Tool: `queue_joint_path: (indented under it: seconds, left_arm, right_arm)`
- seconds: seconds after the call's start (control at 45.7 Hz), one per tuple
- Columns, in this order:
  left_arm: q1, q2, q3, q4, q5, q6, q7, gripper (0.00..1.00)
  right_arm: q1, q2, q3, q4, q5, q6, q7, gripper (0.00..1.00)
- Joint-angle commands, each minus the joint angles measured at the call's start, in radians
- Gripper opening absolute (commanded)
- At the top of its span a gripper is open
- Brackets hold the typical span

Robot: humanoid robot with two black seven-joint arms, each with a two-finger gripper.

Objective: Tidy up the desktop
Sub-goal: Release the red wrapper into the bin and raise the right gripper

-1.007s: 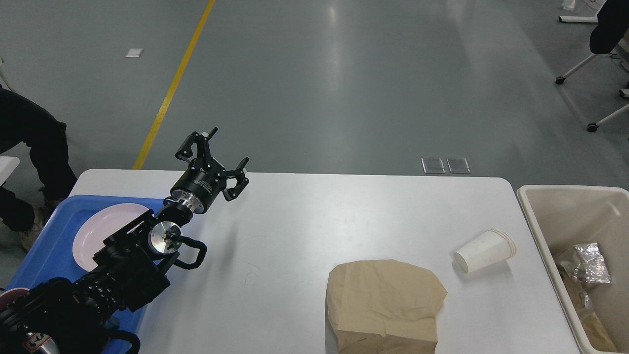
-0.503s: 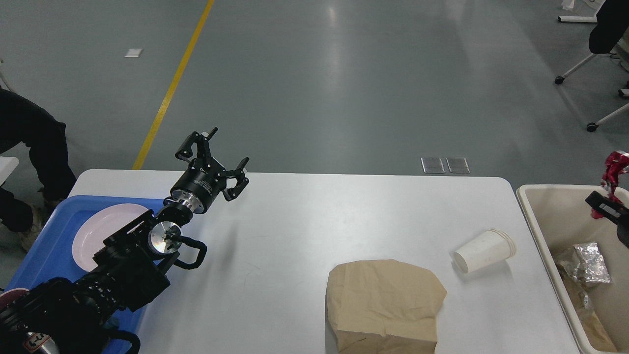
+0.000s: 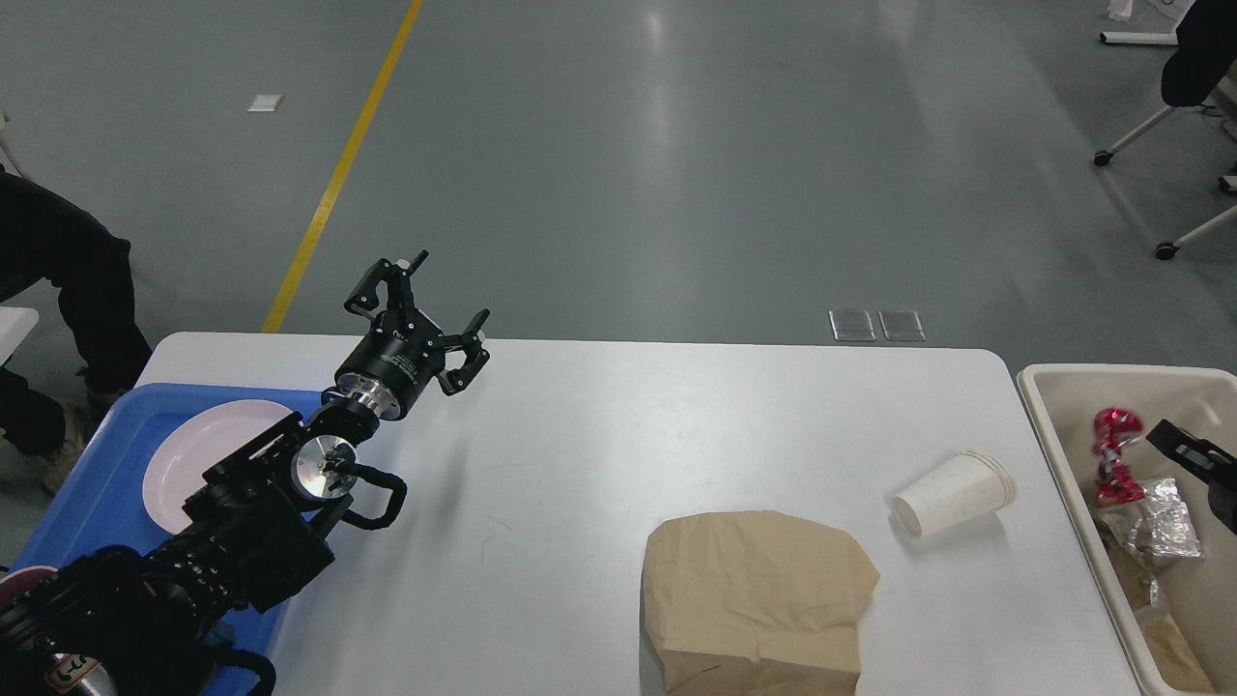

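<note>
bench (image 3: 618,435) is carrying bag (image 3: 754,594) and tipped cup (image 3: 952,493); left claw (image 3: 425,309) is hovering spread, empty. right claw (image 3: 1184,445) over bin (image 3: 1053,425): can't tell. risk: cup rolling off if nudged.

Single head view, high vantage, facing forward and down. White counter (image 3: 599,435) fills lower half, near edge cut by bottom border, far edge across mid-frame. Grey floor with yellow line (image 3: 338,174) occupies upper half, farther off. Left arm enters from lower-left corner, close to lens, large in frame. Blue tray (image 3: 97,464) cropped at left border; beige bin (image 3: 1073,387) cropped at right border. No second view, so no shared area.
</note>
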Motion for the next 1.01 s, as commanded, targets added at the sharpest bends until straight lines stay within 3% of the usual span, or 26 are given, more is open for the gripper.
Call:
queue_joint_path:
  seconds: [0.0, 0.416, 0.635, 0.985]
  left_arm:
    - [0.000, 0.000, 0.000, 0.000, 0.000, 0.000, 0.000, 0.97]
    - [0.000, 0.000, 0.000, 0.000, 0.000, 0.000, 0.000, 0.97]
    - [0.000, 0.000, 0.000, 0.000, 0.000, 0.000, 0.000, 0.97]
    - [0.000, 0.000, 0.000, 0.000, 0.000, 0.000, 0.000, 0.97]
  right_arm:
    - [0.001, 0.000, -0.001, 0.000, 0.000, 0.000, 0.000, 0.96]
    - [0.015, -0.003, -0.025, 0.019, -0.003, 0.015, 0.002, 1.00]
    - [0.078, -0.019, -0.156, 0.103, -0.009, 0.033, 0.005, 1.00]
    - [0.310, -0.098, -0.297, 0.232, -0.020, 0.322, 0.006, 1.00]
